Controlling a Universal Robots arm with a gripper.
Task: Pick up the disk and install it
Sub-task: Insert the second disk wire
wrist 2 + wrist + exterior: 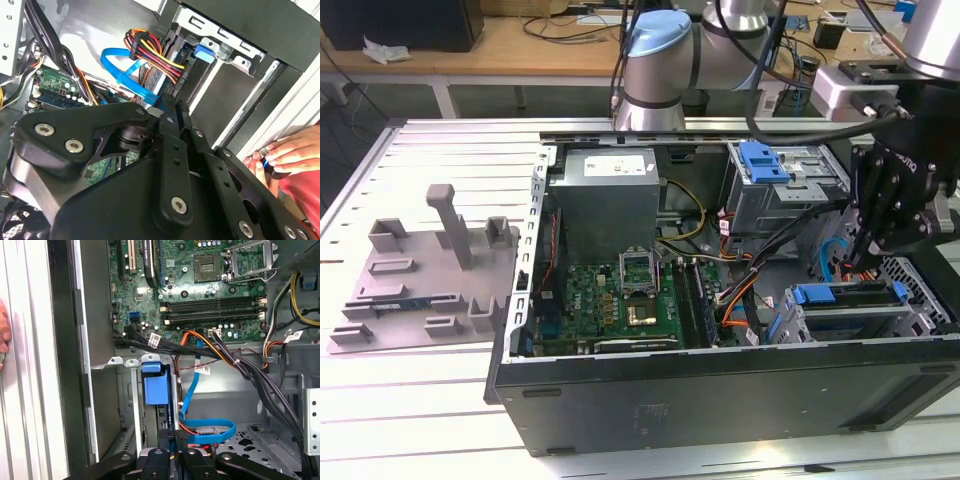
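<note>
The disk (850, 318) lies in the drive cage at the case's corner on the exterior view's right, with its blue carrier frame (840, 294) on top. In the first wrist view the disk's blue carrier (155, 385) sits between the cage's metal rails. In the second wrist view the silver disk (160, 80) has red, yellow and black wires plugged into its end. My gripper (865, 250) hangs just above the cage, almost shut, its black fingertips (175, 436) close together at the disk's cabled end, most likely with something thin between them (167, 107).
The open computer case (720, 395) holds a motherboard (620, 300), a grey power-supply box (610, 195) and a second cage with a blue latch (765, 160). Cable bundles (250, 370) and a blue data cable (207, 432) crowd the cage. A person's hands are beside the case, holding a small object. A grey fixture plate (430, 270) lies beside the case.
</note>
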